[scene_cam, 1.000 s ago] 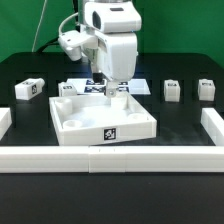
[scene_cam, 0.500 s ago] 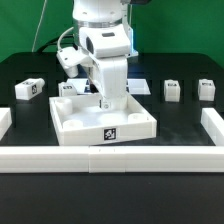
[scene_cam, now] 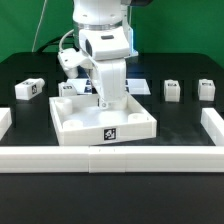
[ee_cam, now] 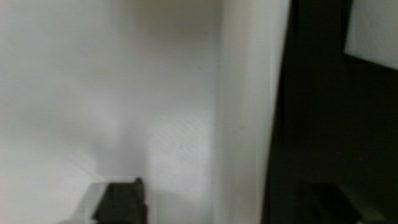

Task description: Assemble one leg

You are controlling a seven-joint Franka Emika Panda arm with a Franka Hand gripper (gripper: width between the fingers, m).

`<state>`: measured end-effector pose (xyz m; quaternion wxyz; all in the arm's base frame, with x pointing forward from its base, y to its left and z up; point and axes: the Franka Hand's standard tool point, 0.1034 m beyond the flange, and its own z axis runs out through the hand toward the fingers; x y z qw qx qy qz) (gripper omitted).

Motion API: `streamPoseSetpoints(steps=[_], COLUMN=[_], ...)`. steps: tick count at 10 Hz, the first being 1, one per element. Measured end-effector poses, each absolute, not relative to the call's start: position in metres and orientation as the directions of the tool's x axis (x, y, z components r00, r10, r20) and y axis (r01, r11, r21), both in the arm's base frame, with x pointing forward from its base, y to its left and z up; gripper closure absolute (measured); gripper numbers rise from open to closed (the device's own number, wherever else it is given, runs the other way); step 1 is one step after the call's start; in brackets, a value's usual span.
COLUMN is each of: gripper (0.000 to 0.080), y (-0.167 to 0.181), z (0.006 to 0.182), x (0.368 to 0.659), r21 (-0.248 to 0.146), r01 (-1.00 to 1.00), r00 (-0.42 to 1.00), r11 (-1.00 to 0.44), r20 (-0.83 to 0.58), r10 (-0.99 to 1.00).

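The large white square tray (scene_cam: 80, 125) lies in the middle of the black table. My gripper (scene_cam: 106, 101) is down over its far part, mostly hidden by the arm. In the wrist view my gripper (ee_cam: 224, 192) is open. Its two dark fingers (ee_cam: 121, 202) stand apart on either side of a white tray wall (ee_cam: 249, 110), with black table beyond. A small white tagged leg (scene_cam: 30, 89) lies at the exterior view's left. Two more legs (scene_cam: 172, 90) (scene_cam: 205, 89) stand at the right. What may be another leg (scene_cam: 68, 88) sits behind the tray's far left corner.
A low white fence (scene_cam: 110, 158) runs along the front, with side pieces at the left (scene_cam: 5, 120) and right (scene_cam: 213, 125). The marker board (scene_cam: 140, 87) lies behind the tray. A green backdrop stands behind the table.
The arm has come down and turned toward the tray's far part since a second ago. Over the last half second it has hardly moved. The tray and legs stay put.
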<state>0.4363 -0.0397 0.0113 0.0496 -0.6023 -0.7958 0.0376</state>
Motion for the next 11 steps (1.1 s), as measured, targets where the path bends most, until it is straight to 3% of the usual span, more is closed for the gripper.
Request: streamPoseSetpoints(steps=[1,2,3,7,11], gripper=[0.0651,0.0651,0.0731,0.0731,0.0731], y=[-0.04,-0.04,-0.04,-0.04,-0.003], z=[0.011,0.011,0.012,0.012,0.013], x=[0.436,0.436,0.438,0.439,0.446], r21=[-0.12,-0.12,-0.114,-0.106,-0.085], r01=[0.955,0.955,0.956,0.957,0.992], r00=[-0.269,-0.269,-0.268,-0.268,-0.093], r11=[0.271,0.271,0.27,0.27,0.095], r20=[0.034,0.034,0.031,0.03,0.018], r10=[0.962,0.963,0.963,0.963,0.995])
